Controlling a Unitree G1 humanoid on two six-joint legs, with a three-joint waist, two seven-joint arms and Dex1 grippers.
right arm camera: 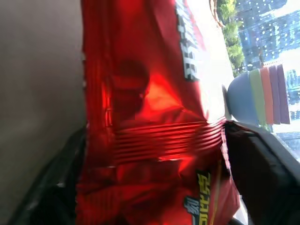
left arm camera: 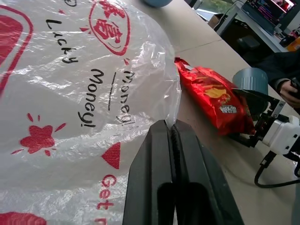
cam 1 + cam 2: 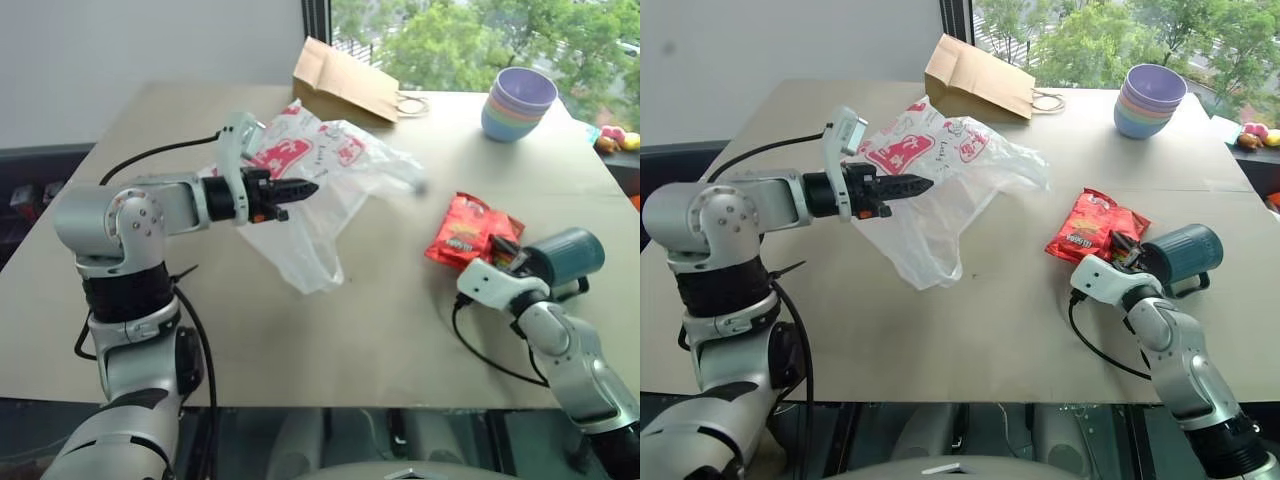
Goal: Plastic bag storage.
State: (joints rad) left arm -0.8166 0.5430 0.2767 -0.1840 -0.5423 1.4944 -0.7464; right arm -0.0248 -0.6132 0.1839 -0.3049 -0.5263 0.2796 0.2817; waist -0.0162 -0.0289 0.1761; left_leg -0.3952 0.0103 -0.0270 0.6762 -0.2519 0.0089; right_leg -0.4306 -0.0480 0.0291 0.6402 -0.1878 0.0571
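Your left end effector sits at centre-left of the head view with its two black fingers pressed together on a fold of the plastic bag; the left wrist view shows the film caught right at the fingertips, so the bite is shallow. From that pinch the bag hangs up off the bench, its printed red squares toward the upper middle of the frame and a loose lobe drooping to the bench just below the fingers. Your right end effector is at lower right of the head view, fingers spread on either side of the red snack packet, which lies between them without being clamped as far as you can tell. Beyond that, the brown paper bag lies at the top centre of the bench and a stack of bowls stands at upper right, the bowls well apart from the plastic bag but the paper bag right next to it. The risks, as I judge them: the thin film can slide out of such a fingertip pinch if you lift or swing quickly, and the drooping lobe may drag and snag on the bench. Your right fingers are meant to close on the snack packet and carry it to the bag, so check what lies between them before closing.
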